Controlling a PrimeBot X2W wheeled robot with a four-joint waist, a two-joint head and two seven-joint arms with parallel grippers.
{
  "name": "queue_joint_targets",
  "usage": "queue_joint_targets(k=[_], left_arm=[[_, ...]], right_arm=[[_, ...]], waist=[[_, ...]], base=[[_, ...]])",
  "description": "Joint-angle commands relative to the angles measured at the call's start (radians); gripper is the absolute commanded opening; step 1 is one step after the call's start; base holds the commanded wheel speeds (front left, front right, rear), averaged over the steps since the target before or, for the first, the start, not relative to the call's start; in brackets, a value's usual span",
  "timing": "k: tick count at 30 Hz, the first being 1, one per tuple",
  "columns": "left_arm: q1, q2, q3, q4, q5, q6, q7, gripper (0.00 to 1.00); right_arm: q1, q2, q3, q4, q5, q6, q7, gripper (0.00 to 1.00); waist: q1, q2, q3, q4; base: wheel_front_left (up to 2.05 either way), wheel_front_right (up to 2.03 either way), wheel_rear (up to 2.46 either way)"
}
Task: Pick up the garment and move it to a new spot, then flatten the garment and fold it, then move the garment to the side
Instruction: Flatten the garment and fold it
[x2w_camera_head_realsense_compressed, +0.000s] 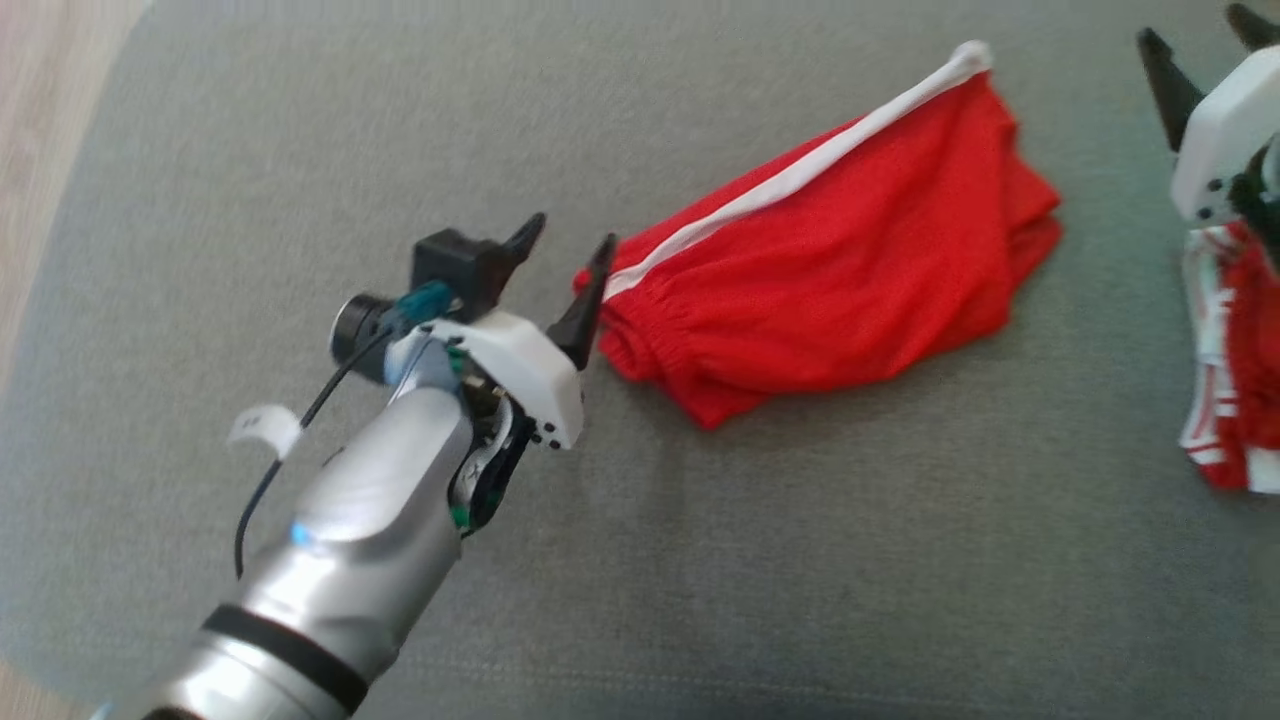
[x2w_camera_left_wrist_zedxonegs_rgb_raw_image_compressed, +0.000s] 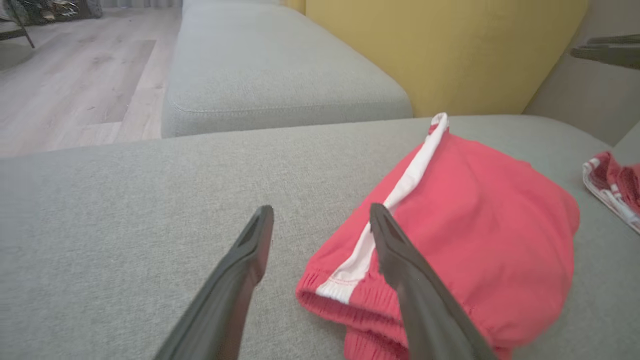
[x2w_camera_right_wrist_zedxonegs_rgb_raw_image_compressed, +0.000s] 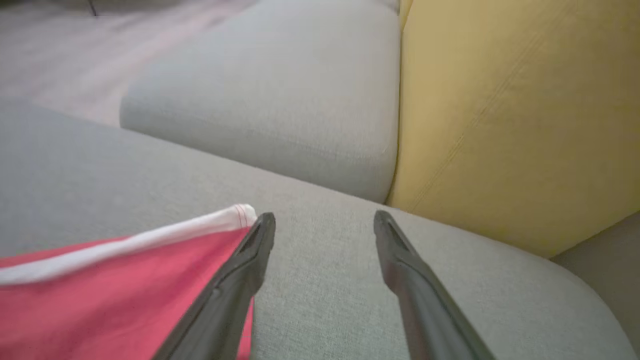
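The garment (x2w_camera_head_realsense_compressed: 830, 260) is a pair of red shorts with a white side stripe, lying folded on the grey sofa cushion (x2w_camera_head_realsense_compressed: 300, 150). My left gripper (x2w_camera_head_realsense_compressed: 565, 260) is open at the waistband end, its right finger over the elastic edge; the left wrist view shows the garment (x2w_camera_left_wrist_zedxonegs_rgb_raw_image_compressed: 475, 220) under that finger and its ribbed corner between the fingers of my left gripper (x2w_camera_left_wrist_zedxonegs_rgb_raw_image_compressed: 320, 220), not gripped. My right gripper (x2w_camera_head_realsense_compressed: 1200, 50) stands open at the far right, beyond the garment's stripe tip. In the right wrist view the garment (x2w_camera_right_wrist_zedxonegs_rgb_raw_image_compressed: 125, 295) lies left of my right gripper (x2w_camera_right_wrist_zedxonegs_rgb_raw_image_compressed: 325, 225), whose fingers hold nothing.
A second red and white garment (x2w_camera_head_realsense_compressed: 1230, 380) lies at the cushion's right edge, also seen as the striped cloth (x2w_camera_left_wrist_zedxonegs_rgb_raw_image_compressed: 610, 185). A yellow back cushion (x2w_camera_left_wrist_zedxonegs_rgb_raw_image_compressed: 440, 50) and another grey seat (x2w_camera_left_wrist_zedxonegs_rgb_raw_image_compressed: 270, 80) stand beyond. Wooden floor (x2w_camera_left_wrist_zedxonegs_rgb_raw_image_compressed: 65, 75) lies to the left.
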Motion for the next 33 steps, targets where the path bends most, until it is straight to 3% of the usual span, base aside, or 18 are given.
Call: queue_joint_targets(k=[1,10,17,24,29,33], left_arm=[[-0.02,0.029,0.039,-0.032,-0.006,0.009,-0.013,1.0],[0.131,0.059,0.168,-0.159,-0.003,0.109,-0.036,1.0],[0.324,0.055,0.316,-0.325,0.088,0.155,-0.036,1.0],[0.502,-0.001,0.457,-0.438,0.184,0.119,-0.036,1.0],[0.591,-0.039,0.529,-0.489,0.266,0.076,-0.036,1.0],[0.647,-0.062,0.564,-0.516,0.326,0.049,-0.036,1.0]], right_arm=[[0.01,0.002,-0.006,-0.027,0.008,0.002,-0.025,1.0],[0.172,0.018,-0.077,-0.112,0.053,0.002,-0.251,1.0],[0.348,0.035,-0.181,-0.201,-0.005,0.002,-0.321,1.0],[0.58,0.073,-0.452,-0.431,-0.197,0.002,-0.325,1.0],[0.778,0.166,-0.635,-0.603,-0.349,0.002,-0.325,1.0],[0.903,0.248,-0.718,-0.7,-0.463,0.002,-0.322,1.0]], waist=[[0.0,0.0,-0.04,-0.037],[0.0,0.0,-0.151,-0.116],[0.0,0.0,-0.204,-0.172],[0.0,0.0,-0.219,-0.207],[0.0,0.0,-0.225,-0.217],[0.0,0.0,-0.229,-0.22]], base=[[0.0,0.0,0.0],[0.0,0.0,0.0],[0.0,0.0,0.0],[0.0,0.0,0.0],[0.0,0.0,0.0],[0.0,0.0,0.0]])
